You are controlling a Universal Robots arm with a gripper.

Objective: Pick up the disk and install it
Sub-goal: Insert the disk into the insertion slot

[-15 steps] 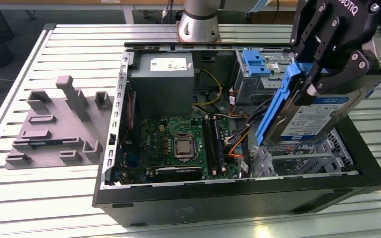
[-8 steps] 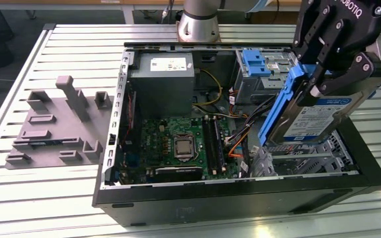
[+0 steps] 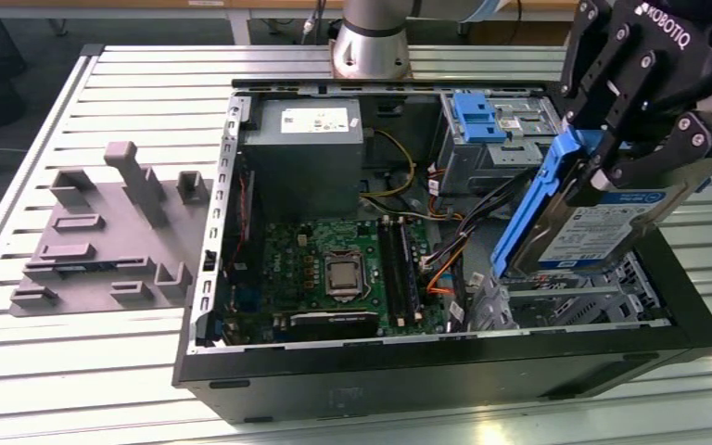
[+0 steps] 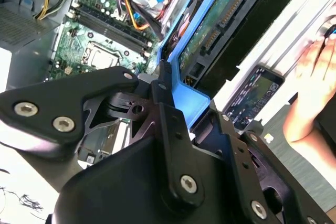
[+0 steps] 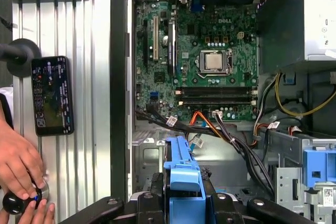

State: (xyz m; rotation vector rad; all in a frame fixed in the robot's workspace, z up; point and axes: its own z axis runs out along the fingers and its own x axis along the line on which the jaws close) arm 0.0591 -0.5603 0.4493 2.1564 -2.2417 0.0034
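My gripper (image 3: 597, 178) is shut on the disk (image 3: 606, 234), a silver hard drive with a white-and-blue label and blue side rails. It holds the disk by one end, tilted steeply, just above the metal drive bay (image 3: 575, 298) in the open computer case (image 3: 455, 363), at the front on the exterior view's right. In the second wrist view the disk's green underside (image 4: 220, 19) and blue rail (image 4: 185, 94) stick out past the black fingers (image 4: 160, 85). In the first wrist view the blue rail (image 5: 181, 167) runs out from the gripper (image 5: 181, 199) over the case floor.
Inside the case lie the motherboard (image 3: 331, 269), a grey power supply (image 3: 300, 139), loose cables (image 3: 449, 269) and a blue bracket with metal cage (image 3: 476, 116). A grey fixture plate (image 3: 103, 232) sits on the slatted table. A phone (image 5: 51, 95) and a person's hand (image 5: 18, 162) are beside the case.
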